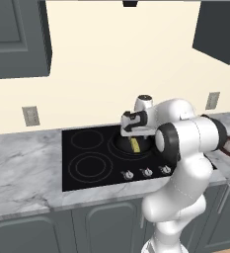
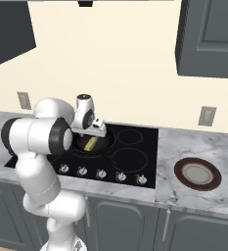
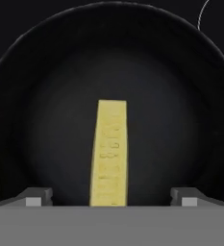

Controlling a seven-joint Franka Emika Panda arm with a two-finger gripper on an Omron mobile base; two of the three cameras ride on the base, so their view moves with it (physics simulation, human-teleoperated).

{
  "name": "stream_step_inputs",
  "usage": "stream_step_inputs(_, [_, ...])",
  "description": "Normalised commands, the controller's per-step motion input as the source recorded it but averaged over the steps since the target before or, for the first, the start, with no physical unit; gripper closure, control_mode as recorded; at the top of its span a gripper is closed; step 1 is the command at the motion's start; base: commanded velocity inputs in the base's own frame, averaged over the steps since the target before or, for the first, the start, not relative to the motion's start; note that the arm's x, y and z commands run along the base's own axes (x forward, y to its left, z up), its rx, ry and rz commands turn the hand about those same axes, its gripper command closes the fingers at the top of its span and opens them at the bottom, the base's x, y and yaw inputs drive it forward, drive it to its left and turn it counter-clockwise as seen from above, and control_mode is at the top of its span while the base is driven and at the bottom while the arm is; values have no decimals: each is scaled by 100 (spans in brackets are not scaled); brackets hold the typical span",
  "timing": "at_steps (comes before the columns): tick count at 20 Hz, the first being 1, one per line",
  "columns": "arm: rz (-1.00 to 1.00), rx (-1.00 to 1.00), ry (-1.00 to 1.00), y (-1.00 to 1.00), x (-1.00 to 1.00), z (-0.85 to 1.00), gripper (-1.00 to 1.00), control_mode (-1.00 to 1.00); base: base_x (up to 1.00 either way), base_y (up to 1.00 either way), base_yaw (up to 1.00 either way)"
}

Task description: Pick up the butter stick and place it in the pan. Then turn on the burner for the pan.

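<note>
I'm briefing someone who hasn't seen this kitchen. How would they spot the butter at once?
Find the black glass cooktop set in the grey marble counter. On it sits a round black frying pan, below the white arm's gripper with its jaws apart. The small pale-yellow rectangular butter stick lies inside the pan, the one bright thing on that dark surface.

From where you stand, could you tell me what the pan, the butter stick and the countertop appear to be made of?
The pan: probably dark coated metal, since its inside is matte black without glare. The butter stick: a soft, waxy pale-yellow block with faint printed markings. The countertop: likely polished marble or stone, given its grey veining on white.
</note>
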Motion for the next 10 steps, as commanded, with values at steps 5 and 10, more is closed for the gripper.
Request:
stream_step_inputs(5, [0,0,0,-4,-44,30,-100,-100,0,0,0])
stream_step_inputs(10, [0,0,0,-5,-64,19,-100,-100,0,0,0])
